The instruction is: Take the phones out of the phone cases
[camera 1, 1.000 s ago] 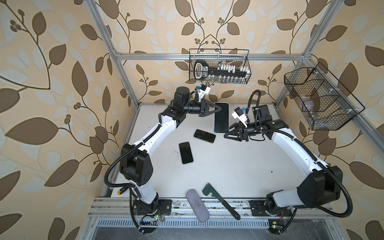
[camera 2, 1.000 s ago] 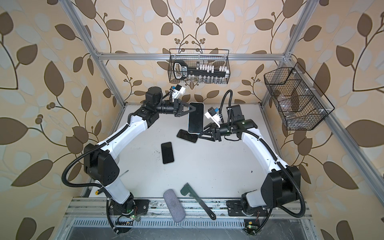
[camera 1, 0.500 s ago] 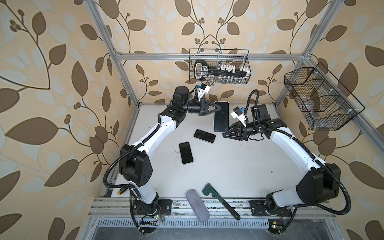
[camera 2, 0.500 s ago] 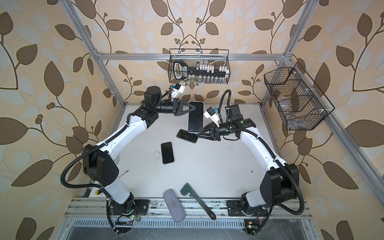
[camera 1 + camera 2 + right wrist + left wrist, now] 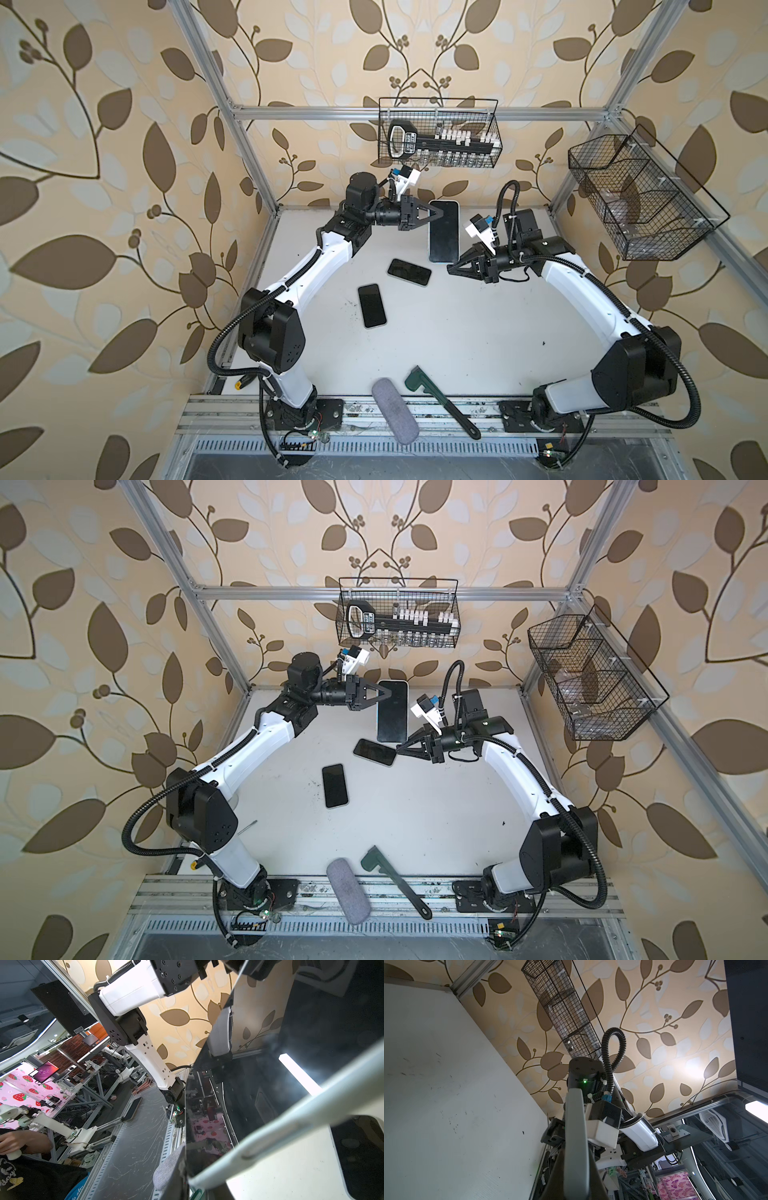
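A black-screened phone (image 5: 444, 231) (image 5: 392, 711) in a pale phone case (image 5: 291, 1132) hangs upright above the back of the table in both top views. My left gripper (image 5: 441, 212) (image 5: 390, 692) is shut on the case's upper left edge; in the left wrist view that grey edge (image 5: 575, 1136) runs between the fingers (image 5: 558, 1178). My right gripper (image 5: 451, 268) (image 5: 400, 749) pinches the lower right corner. In the right wrist view its jaws (image 5: 187, 1176) close over the glossy screen (image 5: 270, 1084) and the case rim.
Two more dark phones (image 5: 409, 272) (image 5: 372, 306) lie flat on the white table (image 5: 478, 332). A grey pouch (image 5: 395, 411) and a green wrench (image 5: 440, 401) lie at the front edge. Wire baskets (image 5: 440, 133) (image 5: 640, 199) hang on the back and right walls.
My right gripper's jaws have closed on the phone's lower corner. The left gripper keeps its grip and has hardly moved.
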Robot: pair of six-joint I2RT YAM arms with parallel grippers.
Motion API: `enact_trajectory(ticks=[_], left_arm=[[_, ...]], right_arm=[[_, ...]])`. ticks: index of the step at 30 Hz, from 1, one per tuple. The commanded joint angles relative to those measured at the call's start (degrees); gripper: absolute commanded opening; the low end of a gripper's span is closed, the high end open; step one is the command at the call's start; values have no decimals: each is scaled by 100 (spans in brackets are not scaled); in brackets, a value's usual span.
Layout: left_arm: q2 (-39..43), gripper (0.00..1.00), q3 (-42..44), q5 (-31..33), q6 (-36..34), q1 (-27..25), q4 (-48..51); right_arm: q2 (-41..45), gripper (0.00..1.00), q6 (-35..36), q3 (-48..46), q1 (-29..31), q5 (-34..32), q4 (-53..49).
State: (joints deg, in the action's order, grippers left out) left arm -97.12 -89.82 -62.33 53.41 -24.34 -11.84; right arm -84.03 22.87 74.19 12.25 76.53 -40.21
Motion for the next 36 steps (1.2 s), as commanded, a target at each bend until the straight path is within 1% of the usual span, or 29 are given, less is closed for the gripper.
enact_trajectory(ticks=[1, 6, 7, 11, 13, 15, 17, 19, 20, 21, 22, 23, 24, 26, 28, 30, 32, 34, 36], left_arm=[[514, 0, -27, -23, 715, -58, -914], [607, 0, 77, 28, 667, -80, -874], [615, 0, 104, 27, 655, -80, -862], [620, 0, 92, 101, 501, -80, -686], [598, 0, 55, 198, 377, -71, -507], [587, 0, 100, 445, 346, -24, -388], [627, 0, 272, 934, 443, 61, -390], [720, 0, 547, 1507, 667, 143, -590], [790, 0, 700, 1801, 752, 172, -704], [874, 0, 841, 2127, 809, 192, -712], [952, 0, 951, 2377, 804, 193, -697], [1048, 0, 1076, 2654, 803, 201, -664], [1148, 0, 1239, 2925, 826, 201, -689], [1341, 0, 1566, 3400, 958, 201, -864], [1427, 0, 1836, 3683, 1157, 210, -1142], [1424, 0, 1988, 3813, 1304, 219, -1380], [1426, 0, 1985, 3730, 1393, 219, -1483], [1355, 0, 1975, 3583, 1596, 236, -1598], [1219, 0, 1946, 3337, 1804, 245, -1851]], right_arm=[[-105, 13, 580, -3, -74, 7, -276], [-166, 13, 634, 17, -80, 50, -315], [-175, 14, 644, 34, -72, 49, -343], [-119, 30, 653, 42, -114, 14, -455], [-47, 36, 571, -7, -166, 23, -447], [23, 43, 354, -75, -225, 172, -327], [128, 51, 234, -129, -252, 311, -277], [237, 55, -261, -185, -263, 139, -1], [343, 56, -818, -268, -259, -152, 389], [476, 58, -1524, -487, -255, -503, 1003], [656, 64, -2210, -730, -270, -913, 1710], [908, 74, -2960, -1058, -314, -1350, 2529], [1081, 80, -3520, -1306, -369, -1562, 3155], [1294, 86, -4519, -1713, -441, -1977, 4181], [1386, 86, -4932, -1875, -428, -2399, 4431], [1474, 87, -5279, -2067, -407, -2809, 4663], [1481, 88, -5475, -2198, -390, -2926, 4875], [1458, 89, -5549, -2219, -381, -3083, 4804], [1476, 93, -5562, -2273, -385, -3135, 4873]])
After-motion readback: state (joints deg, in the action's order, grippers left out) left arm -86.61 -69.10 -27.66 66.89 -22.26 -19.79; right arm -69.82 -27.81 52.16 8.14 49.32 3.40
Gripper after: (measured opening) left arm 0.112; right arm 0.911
